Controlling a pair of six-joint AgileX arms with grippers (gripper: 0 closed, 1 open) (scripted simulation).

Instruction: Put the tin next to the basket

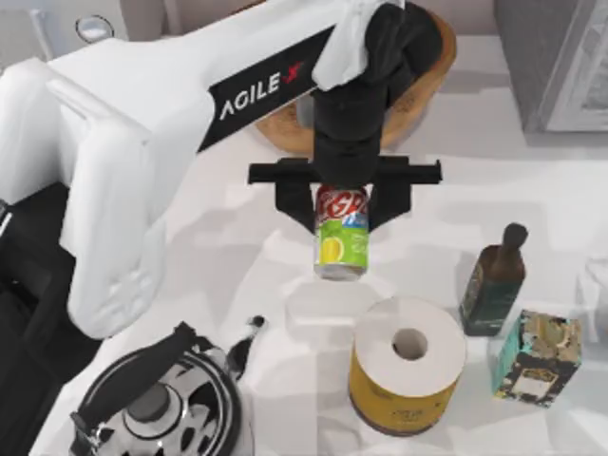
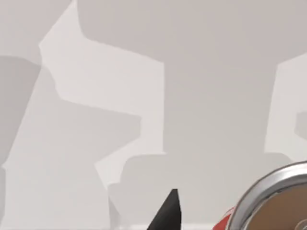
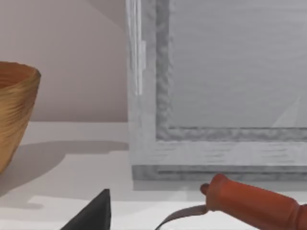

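The left gripper (image 1: 342, 204) has its 2 fingers clamped on the tin (image 1: 340, 234), holding it above the middle of the table (image 1: 237, 247). The basket (image 1: 429, 76) sits at the far edge. Whether the right gripper's jaws are apart, I cannot tell.

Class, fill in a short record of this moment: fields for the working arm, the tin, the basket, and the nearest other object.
working arm: left gripper, fingers shut on the tin
tin: held clear of the table, upright
basket: far side of table, behind the arm
nearest other object: yellow cylinder, nearer the camera than the tin
placement: not yet done
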